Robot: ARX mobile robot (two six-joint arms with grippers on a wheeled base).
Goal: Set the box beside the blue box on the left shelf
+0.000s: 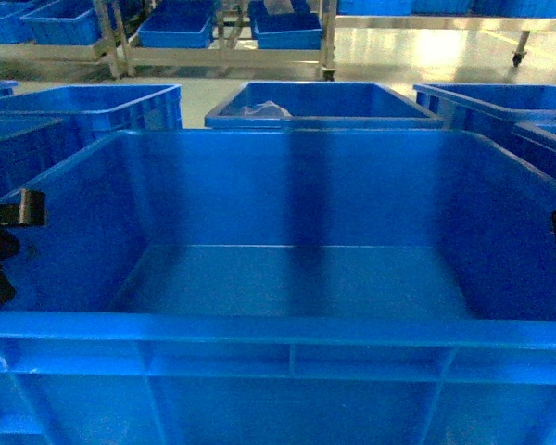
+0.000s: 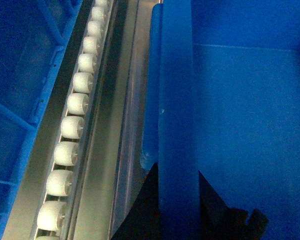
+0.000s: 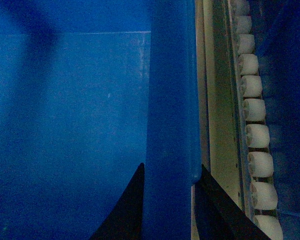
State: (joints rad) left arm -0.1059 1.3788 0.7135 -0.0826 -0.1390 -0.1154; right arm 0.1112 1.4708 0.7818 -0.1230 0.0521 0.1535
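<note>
Both grippers are seen clamped on the crate: the left gripper (image 2: 177, 210) straddles the thick left rim, one dark finger outside the wall and one inside, and the right gripper (image 3: 170, 205) straddles the right rim in the same way. Each is closed narrowly on the rim, so the blue crate (image 1: 296, 278) is held between the two arms, open side up and empty, with its smooth floor bare.

In the head view the crate fills the near field from 6 o'clock outward, its near rim lying across the bottom and its long axis running from 9 to 3 o'clock, squarely between the hands. Neither arm is nearer; the load is shared evenly, and any shift must be made by both together.

Just beside the left rim, a line of white rollers (image 2: 72, 132) is seen between metal rails (image 2: 97, 165), running away toward 12 o'clock, and beyond it at 9 o'clock the ribbed wall of a neighbouring blue box (image 2: 20, 75) is seen. A second roller track (image 3: 257, 135) lies just beside the right rim. The crate is thus judged to sit over or on the shelf lane, parallel to the rollers; whether it is resting on them cannot be told.

Farther off, at 12 o'clock, another blue bin (image 1: 320, 107) is seen, and more bins on a rack (image 1: 227, 32) beyond.
</note>
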